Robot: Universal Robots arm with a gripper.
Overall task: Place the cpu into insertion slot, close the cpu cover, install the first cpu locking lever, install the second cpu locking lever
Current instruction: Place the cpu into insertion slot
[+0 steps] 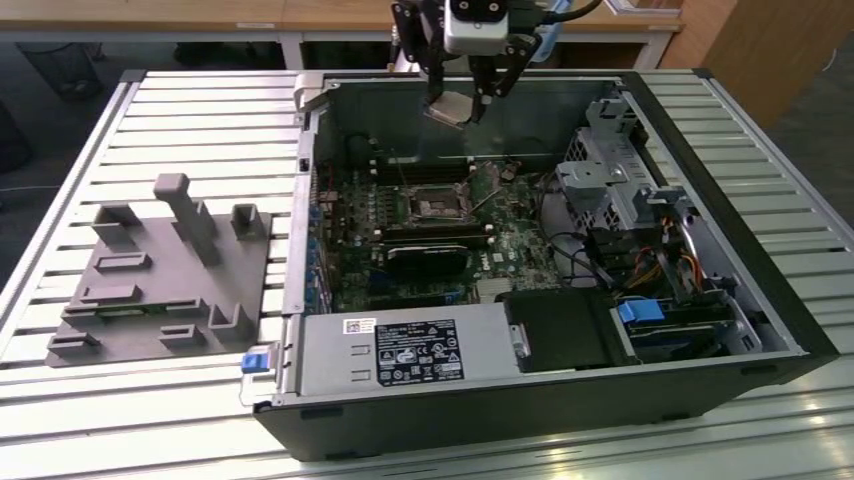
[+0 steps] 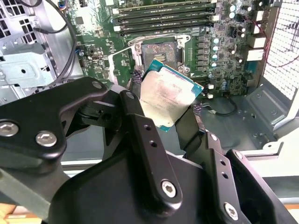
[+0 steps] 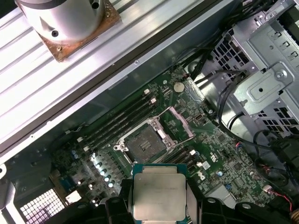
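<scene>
My gripper [image 1: 457, 104] hangs above the back of the open computer case [image 1: 747, 250], shut on the cpu [image 1: 451, 108]. The cpu [image 2: 169, 95] is a flat square chip with a silvery top, pinched by its edges between the black fingers [image 2: 140, 126] and tilted. In both wrist views it is held well above the board. The insertion slot [image 3: 142, 142] is a dark square socket on the green motherboard, uncovered; it also shows as the insertion slot [image 2: 161, 50] and the insertion slot [image 1: 434, 207]. The cpu cover [image 3: 180, 122] stands flipped open beside it.
Long black memory slots [image 2: 163, 14] run beside the socket. A black cooler block [image 1: 427, 262], a power supply [image 1: 400, 350] and a metal drive cage [image 1: 607, 175] with cables crowd the case. A grey fixture with pegs [image 1: 160, 270] sits on the slatted table at the exterior view's left.
</scene>
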